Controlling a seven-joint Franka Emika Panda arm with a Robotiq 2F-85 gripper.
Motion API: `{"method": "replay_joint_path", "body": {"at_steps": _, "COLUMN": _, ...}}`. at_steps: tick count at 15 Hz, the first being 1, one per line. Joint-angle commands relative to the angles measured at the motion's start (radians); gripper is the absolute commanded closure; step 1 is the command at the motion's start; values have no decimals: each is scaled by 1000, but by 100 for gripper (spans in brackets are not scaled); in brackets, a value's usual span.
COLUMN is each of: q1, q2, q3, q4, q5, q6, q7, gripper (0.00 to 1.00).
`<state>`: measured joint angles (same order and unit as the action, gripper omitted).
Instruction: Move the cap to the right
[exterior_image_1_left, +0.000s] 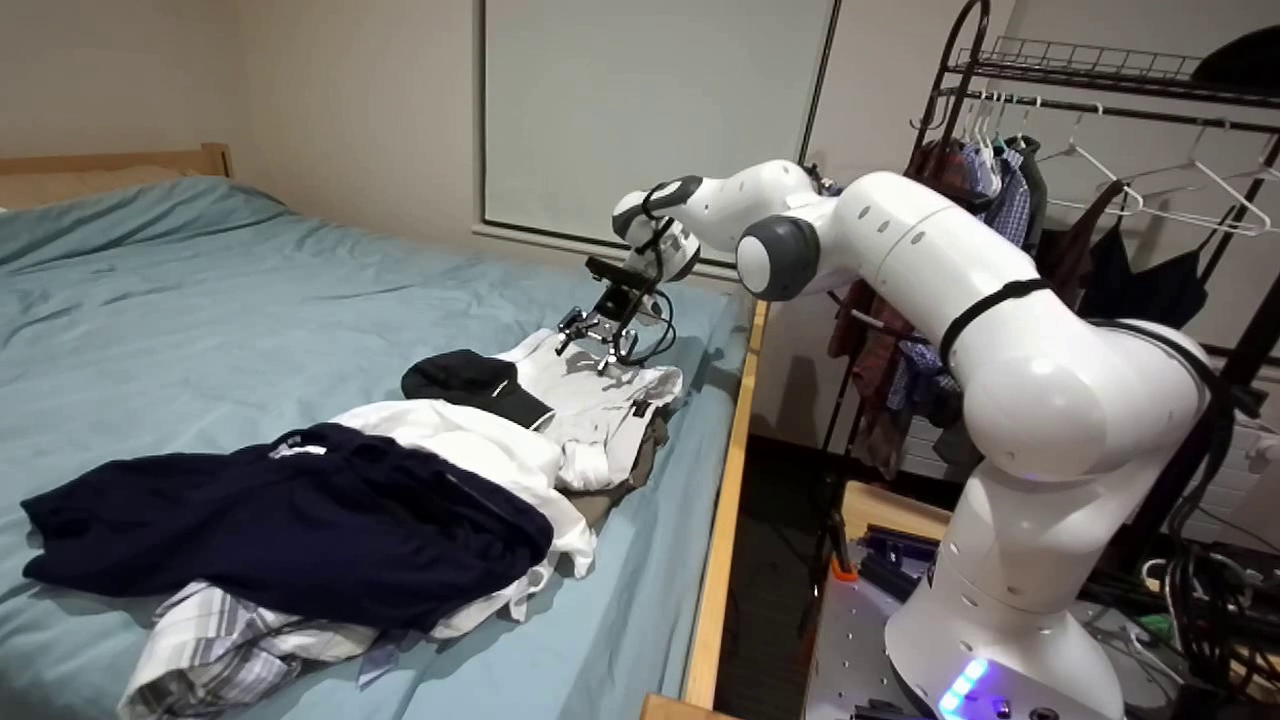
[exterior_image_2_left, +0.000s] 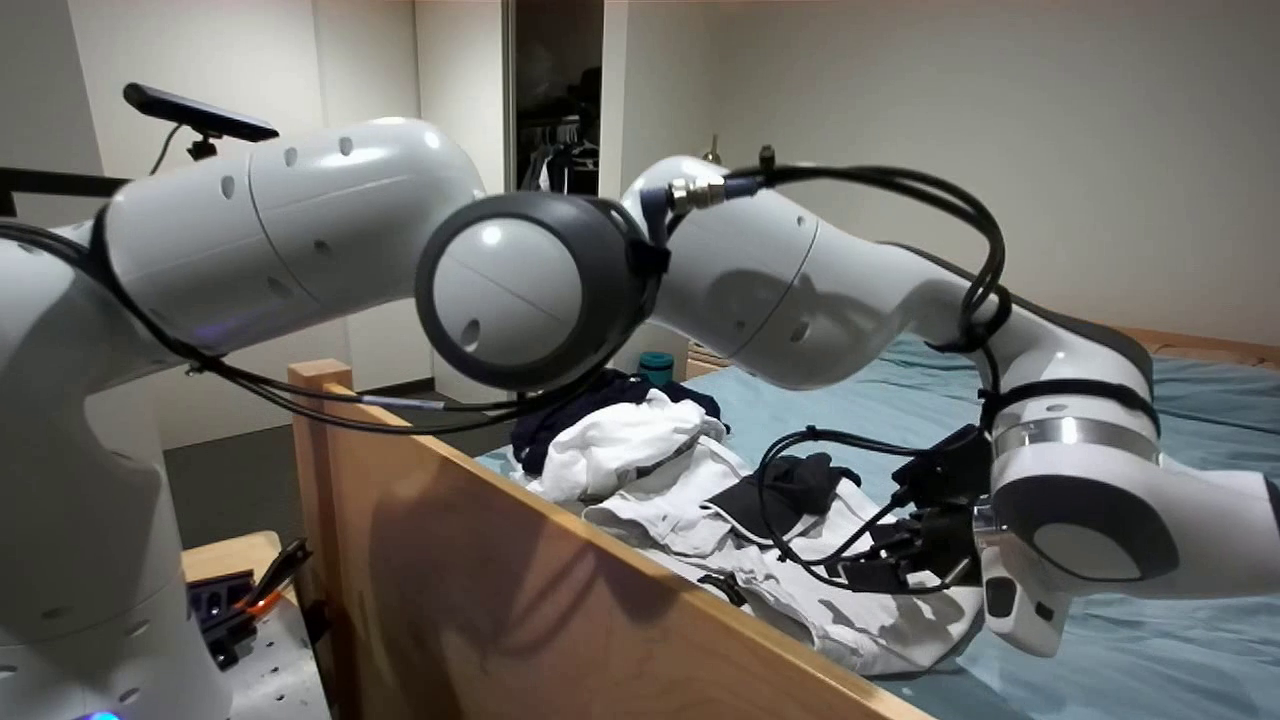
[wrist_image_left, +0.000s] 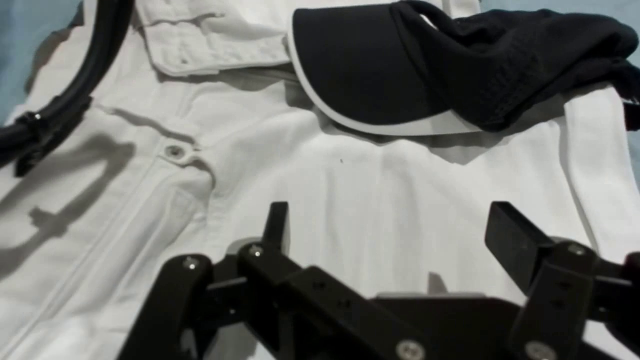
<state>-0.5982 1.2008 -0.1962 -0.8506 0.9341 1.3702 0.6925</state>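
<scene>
The black cap (exterior_image_1_left: 472, 384) lies on light-coloured clothing on the bed in both exterior views, partly behind a cable in an exterior view (exterior_image_2_left: 790, 488). In the wrist view the cap (wrist_image_left: 370, 65) is at the top right, its brim with a white edge pointing left and its crumpled crown to the right. My gripper (exterior_image_1_left: 582, 362) is open and empty above the white trousers (exterior_image_1_left: 560, 385), beside the cap and apart from it. In the wrist view the two fingers (wrist_image_left: 387, 222) are spread wide, with only white cloth (wrist_image_left: 360, 175) between and below them.
A dark navy garment (exterior_image_1_left: 300, 520), a white shirt (exterior_image_1_left: 460, 440) and a plaid shirt (exterior_image_1_left: 220, 650) lie in a pile on the blue bed sheet (exterior_image_1_left: 330, 300). A wooden bed rail (exterior_image_2_left: 560, 560) runs between the robot base and the bed. A clothes rack (exterior_image_1_left: 960, 70) stands behind the arm.
</scene>
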Motion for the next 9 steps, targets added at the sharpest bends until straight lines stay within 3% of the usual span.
{"method": "replay_joint_path", "body": {"at_steps": 1, "q1": 24, "q2": -201, "q3": -55, "q4": -230, "q5": -81, "q6": -25, "q7": -197, "gripper": 0}}
{"method": "replay_joint_path", "body": {"at_steps": 6, "q1": 42, "q2": -422, "q3": -92, "q4": -429, "q5": -221, "q6": -121, "q7": -518, "gripper": 0}}
{"method": "replay_joint_path", "body": {"at_steps": 7, "q1": 24, "q2": -295, "q3": -84, "q4": -272, "q5": -182, "q6": -119, "q7": -401, "gripper": 0}}
{"method": "replay_joint_path", "body": {"at_steps": 9, "q1": 13, "q2": -366, "q3": -66, "q4": -337, "q5": -210, "q6": -125, "q7": -455, "gripper": 0}}
